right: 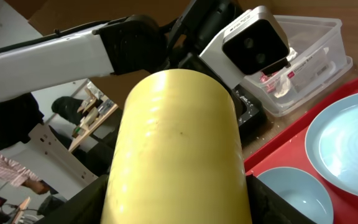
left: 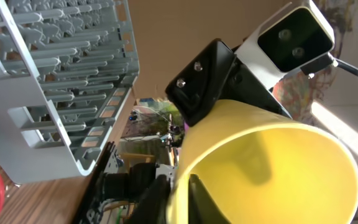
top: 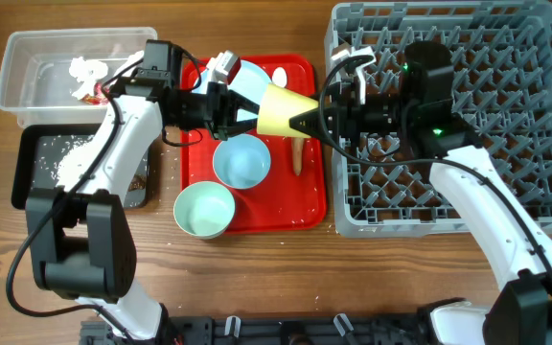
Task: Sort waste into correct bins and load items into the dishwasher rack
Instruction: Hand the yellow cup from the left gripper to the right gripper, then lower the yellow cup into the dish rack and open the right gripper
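Note:
A small yellow cup (top: 281, 108) hangs on its side above the red tray, held between both grippers. My left gripper (top: 247, 120) pinches its rim, one finger inside and one outside, as the left wrist view (left: 185, 193) shows on the cup (left: 278, 174). My right gripper (top: 307, 122) closes on the narrow base end, its fingers (right: 173, 205) pressing both sides of the cup (right: 173, 143). On the tray sit a pale blue plate (top: 252, 79), a pale blue bowl (top: 241, 160), a mint-green bowl (top: 204, 209), a white spoon (top: 280, 75) and a brown stick (top: 297, 153).
The grey dishwasher rack (top: 506, 192) stands at the right, and my right arm reaches out over it. The clear tub (top: 27, 67) at the far left holds crumpled paper (top: 86, 72). The black tray (top: 27, 163) in front of it holds white crumbs. The red tray (top: 257, 218) lies mid-table.

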Controlling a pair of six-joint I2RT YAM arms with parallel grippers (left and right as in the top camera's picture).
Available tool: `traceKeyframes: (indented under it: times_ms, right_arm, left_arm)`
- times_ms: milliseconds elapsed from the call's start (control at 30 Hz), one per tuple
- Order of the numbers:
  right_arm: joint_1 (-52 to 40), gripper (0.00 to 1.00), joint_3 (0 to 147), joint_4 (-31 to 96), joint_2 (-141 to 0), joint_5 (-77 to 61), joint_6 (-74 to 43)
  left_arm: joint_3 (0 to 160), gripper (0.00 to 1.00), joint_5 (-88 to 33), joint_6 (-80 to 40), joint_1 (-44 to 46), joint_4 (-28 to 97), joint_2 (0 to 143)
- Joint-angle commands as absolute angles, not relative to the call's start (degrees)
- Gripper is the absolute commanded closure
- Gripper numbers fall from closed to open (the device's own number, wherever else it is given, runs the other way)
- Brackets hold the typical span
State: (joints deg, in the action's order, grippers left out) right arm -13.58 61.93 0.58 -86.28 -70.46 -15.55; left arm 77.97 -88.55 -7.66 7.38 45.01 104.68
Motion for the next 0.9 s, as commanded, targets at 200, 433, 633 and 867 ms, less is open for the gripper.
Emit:
traceKeyframes:
  times_ms: [200,433,633,867]
  right_arm:
    - [-8.95,0.67,63.09,0.64,-87.15,-70.43,-17.52]
    - [-4.97,0.66,63.11,7.51,-86.76,-58.43,-21.19]
    - [-4.86,0.65,65.25,22.44,-84.25,-40.73,-19.9]
    - [-5.08,0.66,78.02,46.37,-83.44,-23.14,-14.52]
  left_arm:
    - [77.62,0.8,-90.17,-6.81,7.6,44.93,105.01]
    - [77.62,0.79,-82.85,-6.83,7.62,44.99,105.01]
    - [77.62,0.78,-63.7,-6.85,7.66,45.56,105.01]
    - [77.62,0.83,-45.69,-6.85,7.66,48.31,105.01]
